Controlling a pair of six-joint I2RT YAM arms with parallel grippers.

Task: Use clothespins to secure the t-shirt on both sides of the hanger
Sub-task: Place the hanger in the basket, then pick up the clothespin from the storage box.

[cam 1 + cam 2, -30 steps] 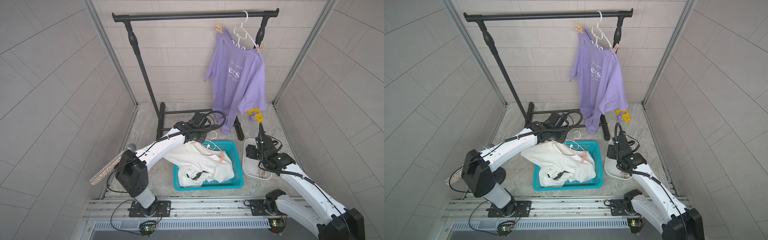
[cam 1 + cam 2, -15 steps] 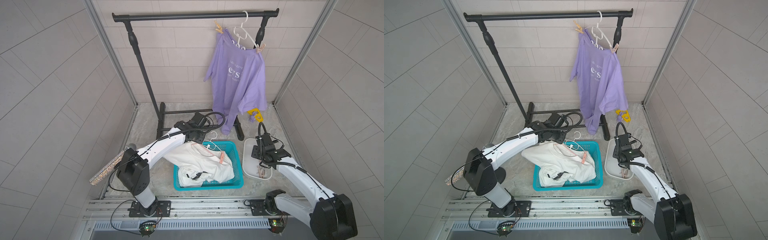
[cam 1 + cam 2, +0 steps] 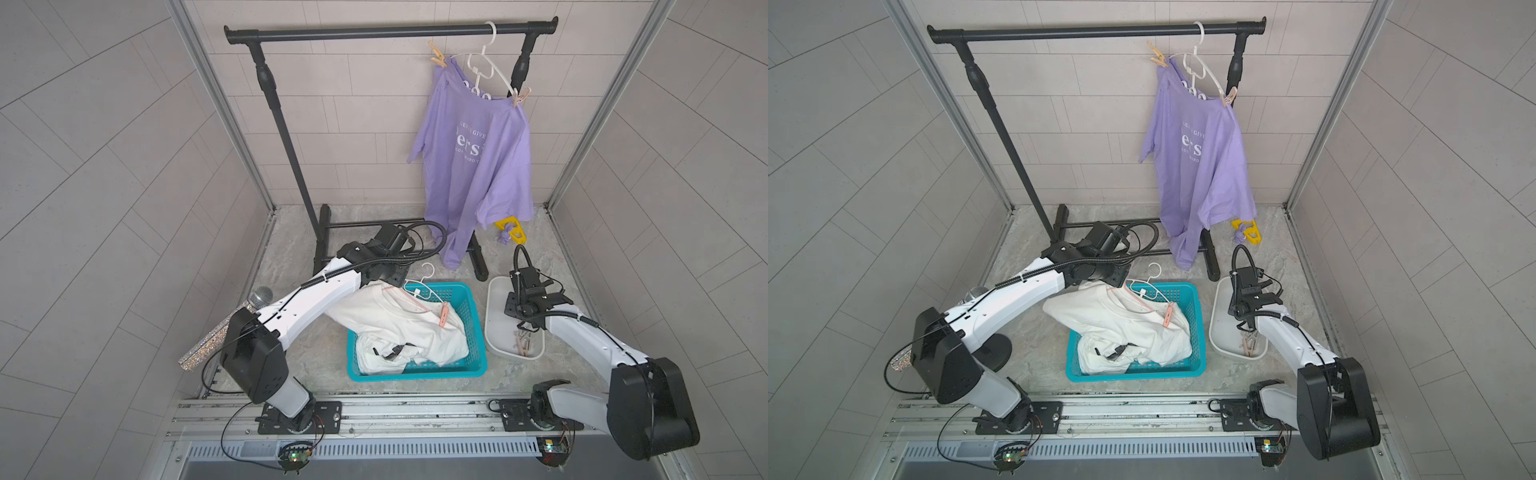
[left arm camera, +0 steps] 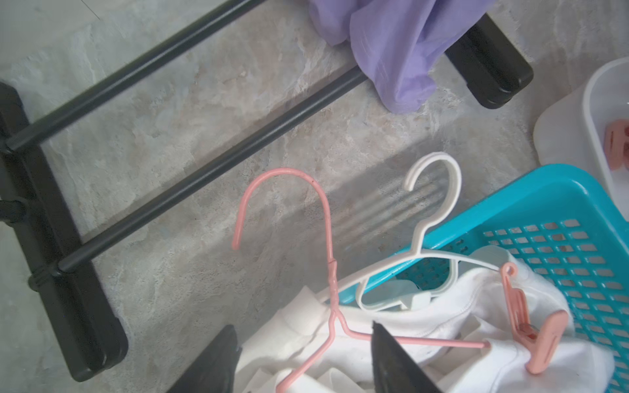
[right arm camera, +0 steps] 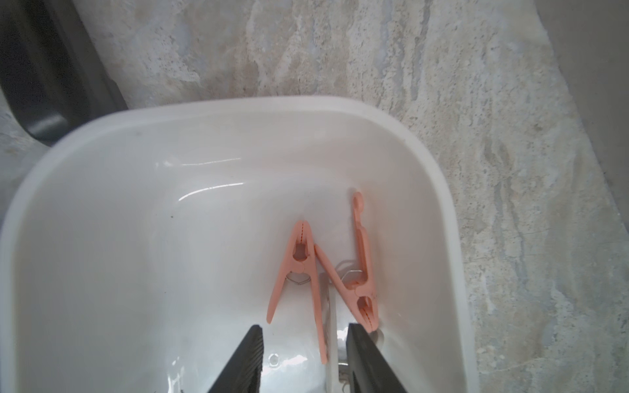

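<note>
Two salmon clothespins (image 5: 299,268) lay in the white tub (image 5: 238,107).
The right claw (image 5: 304,326) stood parted astride one pin's leg, gripping nothing, its arm folded closer than a second before; the left claw (image 4: 303,325) gaped empty over the pink hanger (image 4: 328,238) on the white t-shirt (image 4: 439,320) in the teal basket (image 4: 558,190).

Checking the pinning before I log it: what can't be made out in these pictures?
Left gripper: both top views, covered by its own wrist.
Clothespins in the white tub: top views, too small to count, right arm overlaps.
Pale clothespin at the right gripper: right wrist view, cut by the edge; grip unclear.
Pink hanger, second shoulder: left wrist view, runs off the edge.
</note>
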